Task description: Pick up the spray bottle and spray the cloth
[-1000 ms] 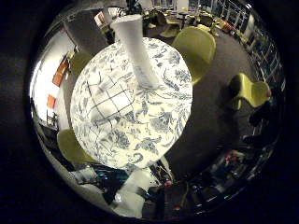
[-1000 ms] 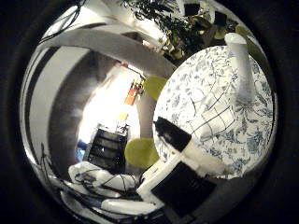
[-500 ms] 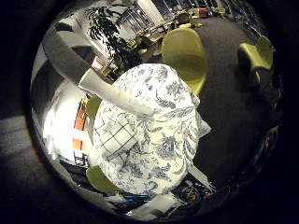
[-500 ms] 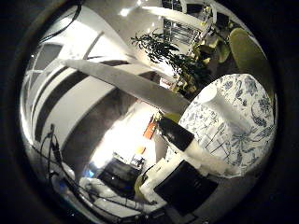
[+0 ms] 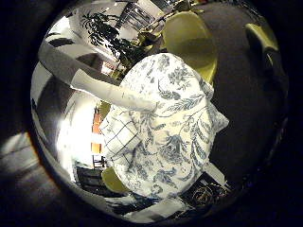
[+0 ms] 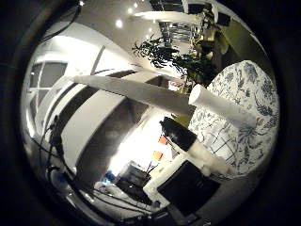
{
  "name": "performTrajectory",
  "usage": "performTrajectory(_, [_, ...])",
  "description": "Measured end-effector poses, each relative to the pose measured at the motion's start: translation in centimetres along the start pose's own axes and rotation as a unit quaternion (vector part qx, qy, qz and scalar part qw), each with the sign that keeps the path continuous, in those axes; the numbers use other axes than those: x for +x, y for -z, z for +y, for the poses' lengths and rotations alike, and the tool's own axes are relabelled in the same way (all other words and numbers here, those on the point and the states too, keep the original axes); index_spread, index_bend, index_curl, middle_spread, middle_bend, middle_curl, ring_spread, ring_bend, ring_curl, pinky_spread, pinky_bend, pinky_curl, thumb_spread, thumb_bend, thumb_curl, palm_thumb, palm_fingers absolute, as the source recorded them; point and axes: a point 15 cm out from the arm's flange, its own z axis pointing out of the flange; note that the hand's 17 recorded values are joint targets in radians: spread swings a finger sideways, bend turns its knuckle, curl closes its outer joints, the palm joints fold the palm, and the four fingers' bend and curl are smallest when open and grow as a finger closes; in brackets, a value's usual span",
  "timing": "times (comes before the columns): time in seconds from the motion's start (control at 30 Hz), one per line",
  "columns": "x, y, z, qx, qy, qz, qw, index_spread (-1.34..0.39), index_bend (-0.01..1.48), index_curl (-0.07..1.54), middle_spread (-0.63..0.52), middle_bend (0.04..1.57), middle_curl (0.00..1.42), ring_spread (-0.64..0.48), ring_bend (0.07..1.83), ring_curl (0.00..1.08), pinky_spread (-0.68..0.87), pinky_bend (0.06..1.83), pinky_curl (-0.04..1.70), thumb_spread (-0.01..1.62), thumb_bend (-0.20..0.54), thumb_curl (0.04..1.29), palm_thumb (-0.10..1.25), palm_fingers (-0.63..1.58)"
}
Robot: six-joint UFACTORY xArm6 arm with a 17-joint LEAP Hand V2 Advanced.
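Spray bottle: we cannot make it out in either view.

Little finger side view, we log: round table (image 5: 189, 101) under blue-and-white floral tablecloth; checked cloth (image 5: 120, 135) lying flat on tablecloth near table edge; white tube (image 5: 111, 91) standing upright on table; yellow-green chair (image 5: 189, 38) just beside table; potted plant (image 5: 102, 30) further off.

Thumb side view, we log: same table, white tube on it; hand (image 6: 188, 176), white and black parts beside table. Finger state: we cannot tell.
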Motion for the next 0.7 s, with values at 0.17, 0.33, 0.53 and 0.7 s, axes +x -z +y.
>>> performTrajectory(0.17, [1.0, -1.7, 0.6, -0.022, -0.005, -0.013, 1.0, -0.21, 0.17, 0.34, 0.02, 0.38, 0.39, 0.15, 0.6, 0.23, 0.36, 0.63, 0.13, 1.08, -0.022, 0.37, 0.67, 0.24])
performTrajectory(0.33, [3.0, -3.6, 0.5, -0.044, -0.01, -0.002, 0.999, -0.2, 0.17, 0.33, 0.04, 0.36, 0.38, 0.17, 0.56, 0.23, 0.36, 0.6, 0.15, 1.06, -0.025, 0.36, 0.66, 0.21])
performTrajectory(0.53, [4.3, -5.8, -1.5, -0.069, -0.004, -0.001, 0.998, -0.19, 0.16, 0.32, 0.06, 0.34, 0.38, 0.18, 0.53, 0.23, 0.37, 0.58, 0.17, 1.05, -0.023, 0.35, 0.66, 0.19])
performTrajectory(0.7, [5.6, -8.6, -3.0, -0.091, -0.002, 0.009, 0.996, -0.18, 0.16, 0.31, 0.08, 0.33, 0.37, 0.19, 0.51, 0.23, 0.37, 0.55, 0.18, 1.05, -0.023, 0.35, 0.67, 0.19])
